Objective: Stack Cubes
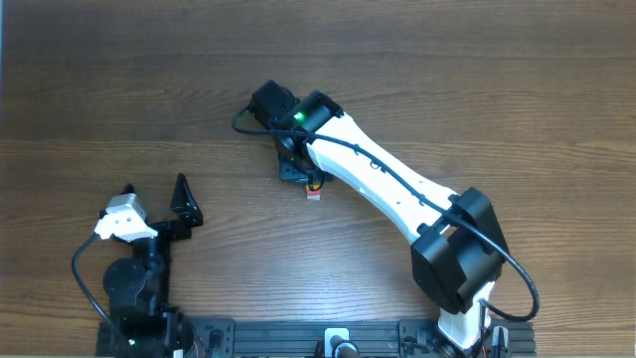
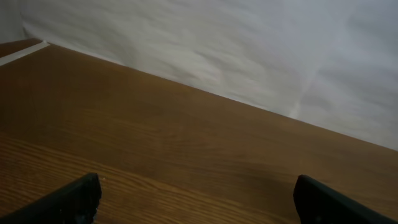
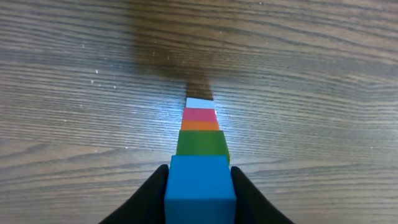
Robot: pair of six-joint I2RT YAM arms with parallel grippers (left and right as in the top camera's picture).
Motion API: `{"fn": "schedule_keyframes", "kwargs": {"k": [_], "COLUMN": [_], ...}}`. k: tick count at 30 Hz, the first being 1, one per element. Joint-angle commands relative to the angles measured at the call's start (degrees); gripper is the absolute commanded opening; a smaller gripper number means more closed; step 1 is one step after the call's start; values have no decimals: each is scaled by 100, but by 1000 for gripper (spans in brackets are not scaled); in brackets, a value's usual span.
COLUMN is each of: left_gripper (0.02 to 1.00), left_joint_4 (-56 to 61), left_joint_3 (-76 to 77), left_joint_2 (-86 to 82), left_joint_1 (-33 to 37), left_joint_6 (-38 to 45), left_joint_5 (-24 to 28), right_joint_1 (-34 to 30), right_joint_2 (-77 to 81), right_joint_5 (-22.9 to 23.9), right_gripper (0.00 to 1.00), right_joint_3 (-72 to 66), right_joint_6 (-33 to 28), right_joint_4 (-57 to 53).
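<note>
The blue cube (image 3: 200, 186) sits clamped between the 2 fingers (image 3: 152, 193) of the right gripper (image 3: 199, 174), directly above a column of 5 cubes: green cube (image 3: 202, 143) uppermost, then yellow cube, orange cube (image 3: 199, 125), pink cube (image 3: 199, 115) and white cube (image 3: 199, 103) at the base on the wooden worktop (image 3: 74, 93). Whether the blue cube already rests on the green one or hangs just above it cannot be told. In the top view the stack (image 1: 313, 193) stands near the middle of the worktop, mostly hidden beneath the right arm.

The step in hand looks like setting the 6th cube. The column appears to lean slightly, so the blue cube should come down square on the green face, edges lined up, with no sideways push. The fingers should part evenly, then the gripper should rise straight up so neither finger drags a cube.

The left gripper (image 1: 157, 199) rests well apart from the stack, near its base, its fingers spread wide and holding nothing.
</note>
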Motion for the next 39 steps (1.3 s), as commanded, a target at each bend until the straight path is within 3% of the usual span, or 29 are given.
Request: {"fn": "schedule_keyframes", "kwargs": {"k": [1,7,14,25,30,39], "left_gripper": [998,1000,1000,1000,1000,998], "left_joint_4": [9,9,9,9,9,9], "left_joint_3": [-24,-24,-24,-24,-24,-24], "left_joint_2": [-42,-42,-42,-42,-42,-42], "left_joint_1": [35,35,35,35,35,35], "left_joint_6": [81,81,81,81,81,81], "left_joint_5": [35,35,35,35,35,35], "right_joint_1": [-24,-28,-28,-138,-417,-2048], "right_joint_2": [98,98,98,-625,-1676,-3838], "right_joint_5": [111,114,116,289,835,1084], "right_gripper": [358,446,987,991,993,991], "right_joint_3": [74,74,74,92,92,-299], "right_joint_6": [-7,-9,-11,-570,-979,-2251], "right_joint_4": [-15,-15,-9,275,243,-164]}}
